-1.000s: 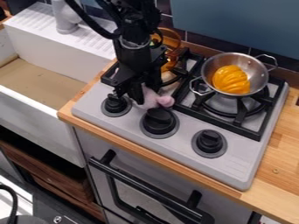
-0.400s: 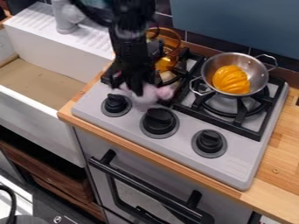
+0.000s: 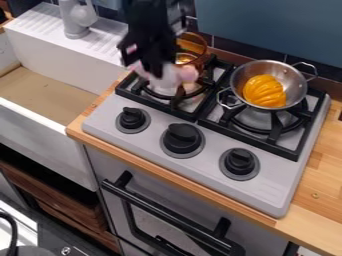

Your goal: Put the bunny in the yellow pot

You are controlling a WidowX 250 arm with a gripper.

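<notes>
My gripper (image 3: 148,66) hangs over the back-left burner, shut on the pink and white bunny (image 3: 171,79). The plush dangles below and to the right of the fingers, blurred, its pink end towards the right. Just behind it, the see-through amber-yellow pot (image 3: 196,44) stands at the back of the left burner, partly hidden by the gripper and the bunny.
A metal pot (image 3: 292,77) with two handles holds a ridged orange-yellow object (image 3: 264,91) on the right burner. Black knobs (image 3: 182,138) line the stove front. The sink (image 3: 47,97) and its grey tap (image 3: 75,20) lie left.
The bunny has risen off the stove surface near the knobs with my gripper, moving up and back over the left burner. The metal pot has stayed put.
</notes>
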